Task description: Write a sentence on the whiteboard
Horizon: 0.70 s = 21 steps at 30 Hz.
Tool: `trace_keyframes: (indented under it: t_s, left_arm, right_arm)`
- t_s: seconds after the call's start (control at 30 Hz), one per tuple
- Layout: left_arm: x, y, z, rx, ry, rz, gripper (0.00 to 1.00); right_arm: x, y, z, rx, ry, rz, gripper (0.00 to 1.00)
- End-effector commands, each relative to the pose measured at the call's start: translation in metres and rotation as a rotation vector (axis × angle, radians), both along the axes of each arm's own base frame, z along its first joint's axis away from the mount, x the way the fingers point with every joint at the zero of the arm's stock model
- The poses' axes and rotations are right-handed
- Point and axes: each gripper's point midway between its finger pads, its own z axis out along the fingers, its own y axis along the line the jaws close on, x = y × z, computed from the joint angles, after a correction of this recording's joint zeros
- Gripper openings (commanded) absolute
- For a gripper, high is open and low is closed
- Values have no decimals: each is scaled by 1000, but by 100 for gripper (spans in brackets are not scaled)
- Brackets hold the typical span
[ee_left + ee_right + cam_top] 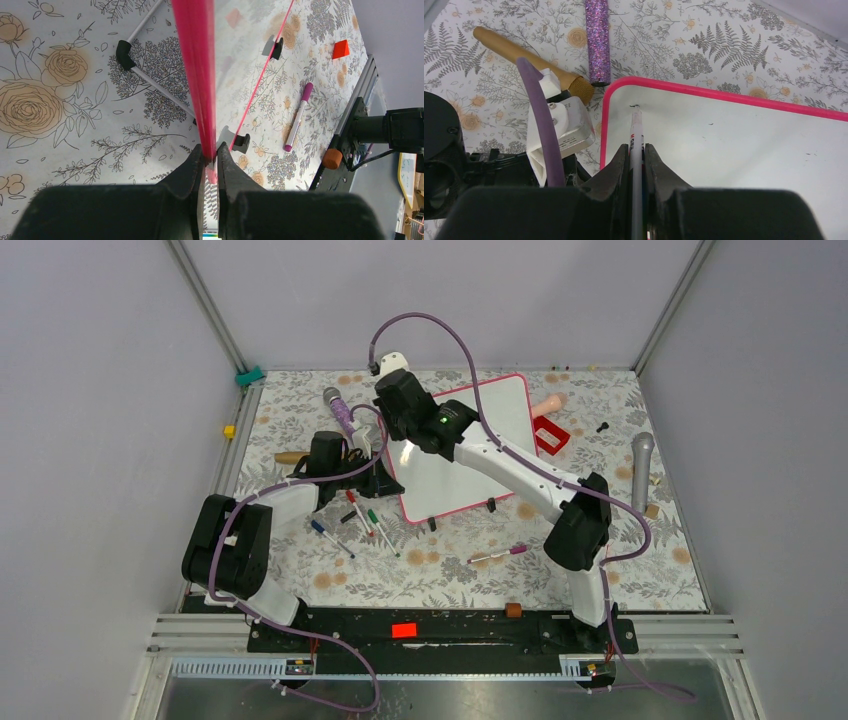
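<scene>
While the left gripper (210, 156) clamps the pink frame of the whiteboard (505, 410) — it sits in the middle of the table (440, 565) — the right gripper (636, 152) pinches a marker (637, 132), tip touching the board's corner.

the whiteboard (505, 410) stands propped up at the middle of the flowered table (300, 420), turned at a slant. it's glossy white with a thin pink-red frame (724, 92) and rounded corners, two small black feet (490, 505) on its near edge. one tiny black mark (634, 106) sits by a corner.
</scene>
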Motion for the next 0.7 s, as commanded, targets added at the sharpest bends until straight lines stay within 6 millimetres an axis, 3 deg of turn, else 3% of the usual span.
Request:
trace_keyframes:
  t_s: [0.0, 0.37, 0.67]
  left_arm:
    - [9, 22, -33, 159, 1, 85, 0]
    - [9, 23, -34, 163, 1, 87, 0]
    - [10, 23, -33, 163, -1, 88, 0]
  right_arm:
    - [7, -7, 12, -15, -50, -39, 0]
    - [11, -26, 9, -101, -64, -104, 0]
    - [-6, -30, 2, -96, -16, -49, 0]
